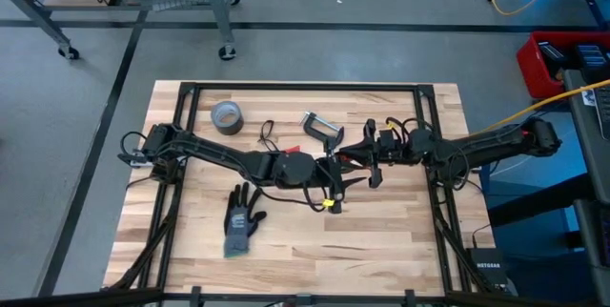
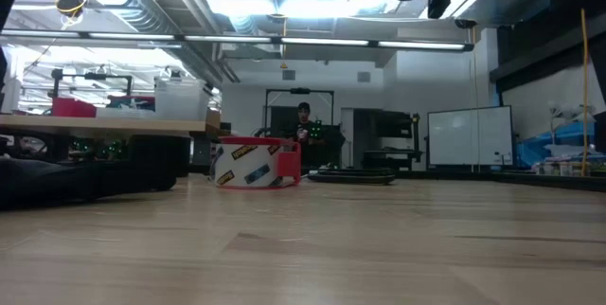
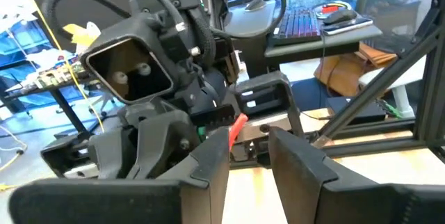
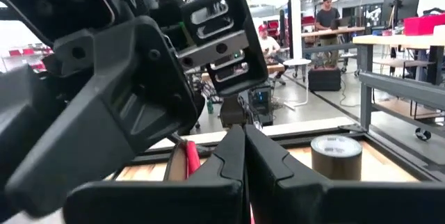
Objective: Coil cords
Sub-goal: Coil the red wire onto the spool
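Both arms meet above the table's middle, their grippers facing each other, level. My right gripper (image 1: 355, 157) (image 4: 243, 140) is shut, with the red cord (image 4: 188, 161) running beside its fingers. My left gripper (image 1: 334, 166) (image 3: 249, 147) is open, and a short end of the red cord (image 3: 238, 128) stands just ahead of the gap between its fingers; I cannot tell whether they touch it. The black cord (image 1: 267, 134) lies in a small loop on the wood, left of the grippers and touched by neither. My right gripper is shut on the red cord, coming level from the table's right side. Its own fingers hide the place of contact. A short red end (image 3: 238, 128) sticks out past its fingertips toward my left gripper, clear of the table.
A grey duct-tape roll (image 1: 227, 116) and a metal clamp (image 1: 322, 128) lie toward the far edge. A dark glove (image 1: 240, 222) lies near the front. A thin dark wire with a yellow tag (image 1: 330, 202) sits below the grippers. A red-edged tape ring (image 2: 254, 165) shows in the low view.
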Tool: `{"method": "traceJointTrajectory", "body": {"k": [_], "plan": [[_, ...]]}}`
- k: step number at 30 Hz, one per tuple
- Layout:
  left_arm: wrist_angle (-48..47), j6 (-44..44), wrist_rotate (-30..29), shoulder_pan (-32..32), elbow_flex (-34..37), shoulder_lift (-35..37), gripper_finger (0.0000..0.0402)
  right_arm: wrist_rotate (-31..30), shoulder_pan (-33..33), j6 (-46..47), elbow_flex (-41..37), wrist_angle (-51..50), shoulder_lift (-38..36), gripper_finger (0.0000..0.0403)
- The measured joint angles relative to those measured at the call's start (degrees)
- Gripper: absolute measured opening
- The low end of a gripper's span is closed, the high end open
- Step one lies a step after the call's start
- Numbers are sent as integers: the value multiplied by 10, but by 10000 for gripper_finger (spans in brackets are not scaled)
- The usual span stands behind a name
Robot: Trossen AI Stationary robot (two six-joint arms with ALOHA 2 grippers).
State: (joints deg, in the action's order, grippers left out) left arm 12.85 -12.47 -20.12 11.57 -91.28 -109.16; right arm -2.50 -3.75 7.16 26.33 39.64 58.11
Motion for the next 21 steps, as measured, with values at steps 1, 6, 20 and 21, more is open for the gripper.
{"method": "traceJointTrajectory", "body": {"k": [1, 6, 20, 21], "plan": [[-1, 0, 0, 0, 0, 0, 95, 0, 0, 0, 0, 2, 4, 5], [0, 0, 0, 0, 0, 0, 95, 0, 0, 1, 0, 37, 26, 5], [-2, 0, 0, 0, 0, 0, 95, 1, 0, 14, 0, 68, 37, 5], [-2, 0, 0, 0, 0, 0, 95, 1, 0, 14, 0, 69, 37, 5]]}}
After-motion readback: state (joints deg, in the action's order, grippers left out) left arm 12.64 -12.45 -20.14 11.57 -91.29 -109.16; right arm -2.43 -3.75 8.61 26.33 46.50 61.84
